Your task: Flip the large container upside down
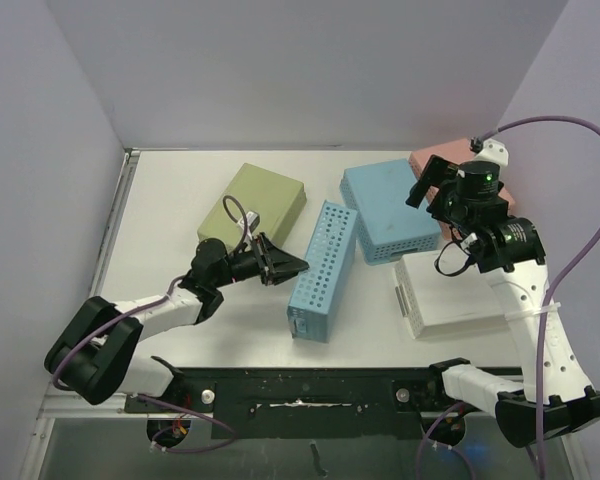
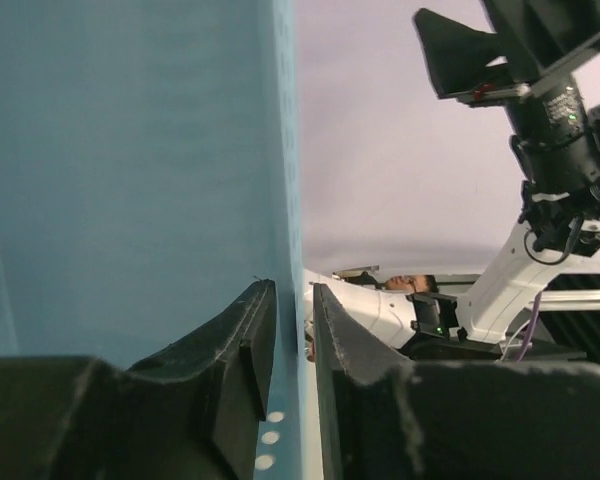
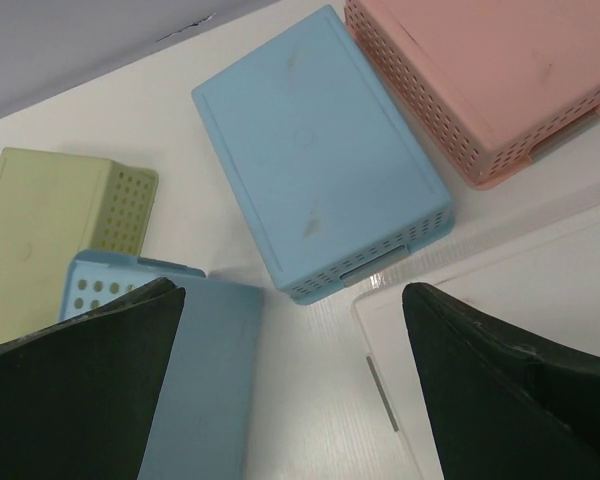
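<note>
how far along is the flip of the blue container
Roughly halfway. Done: the light blue perforated container stands on its side. In hand: nothing; the left gripper is opening by its wall. Left: tipping it over, base up, and letting go. The right gripper hangs open, idle.

walls [image 1: 310,70]: plain pale lilac | table [image 1: 170,190]: white, matte | light: even, soft shadows

The left hand [image 1: 298,266] and right hand [image 1: 425,186] are finished in black, the arms [image 1: 528,300] are clad in white, and purple cables [image 1: 560,120] are strung alongside.
</note>
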`<state>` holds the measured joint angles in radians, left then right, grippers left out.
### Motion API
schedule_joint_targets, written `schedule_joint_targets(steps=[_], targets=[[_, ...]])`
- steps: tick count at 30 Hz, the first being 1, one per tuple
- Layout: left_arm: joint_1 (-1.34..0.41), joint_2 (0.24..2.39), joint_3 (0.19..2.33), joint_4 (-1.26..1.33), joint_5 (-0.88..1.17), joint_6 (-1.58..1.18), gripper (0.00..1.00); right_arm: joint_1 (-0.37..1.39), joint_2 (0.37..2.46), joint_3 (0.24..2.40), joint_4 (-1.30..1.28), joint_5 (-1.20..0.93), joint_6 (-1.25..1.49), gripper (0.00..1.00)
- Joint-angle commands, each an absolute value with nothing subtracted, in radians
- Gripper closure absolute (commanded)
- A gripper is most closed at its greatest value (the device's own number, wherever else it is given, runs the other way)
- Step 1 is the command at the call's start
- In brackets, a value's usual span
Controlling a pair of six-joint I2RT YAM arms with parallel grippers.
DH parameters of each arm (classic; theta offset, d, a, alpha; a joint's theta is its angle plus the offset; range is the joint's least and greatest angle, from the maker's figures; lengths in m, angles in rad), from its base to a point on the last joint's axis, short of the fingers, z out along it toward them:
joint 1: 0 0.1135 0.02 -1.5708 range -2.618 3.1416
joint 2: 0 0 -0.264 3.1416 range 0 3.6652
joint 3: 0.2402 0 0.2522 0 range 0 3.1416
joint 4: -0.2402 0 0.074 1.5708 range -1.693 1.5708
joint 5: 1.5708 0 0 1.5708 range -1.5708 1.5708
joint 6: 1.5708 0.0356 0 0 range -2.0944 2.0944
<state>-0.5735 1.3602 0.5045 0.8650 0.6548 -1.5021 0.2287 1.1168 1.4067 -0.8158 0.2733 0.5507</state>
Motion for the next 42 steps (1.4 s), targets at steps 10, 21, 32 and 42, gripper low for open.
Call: schedule_joint_targets(steps=[10, 21, 32, 42], targets=[[-0.417, 1.255, 0.423, 0.773, 0.7, -1.445, 0.52, 0.233, 1.141, 1.371, -0.738, 0.112, 0.558, 0.03], [-0.236, 1.126, 0.488, 0.309, 0.702, -1.137, 0.52, 0.419, 1.243, 1.368, -0.717, 0.088, 0.569, 0.03], [-0.335, 1.304, 0.752, -0.05, 0.6, -0.825, 0.49, 0.457, 1.246, 1.396, -0.753, 0.198, 0.556, 0.02], [-0.413, 1.641, 1.037, -0.133, 0.503, -0.689, 0.49, 0.459, 1.209, 1.387, -0.812, 0.215, 0.566, 0.02]])
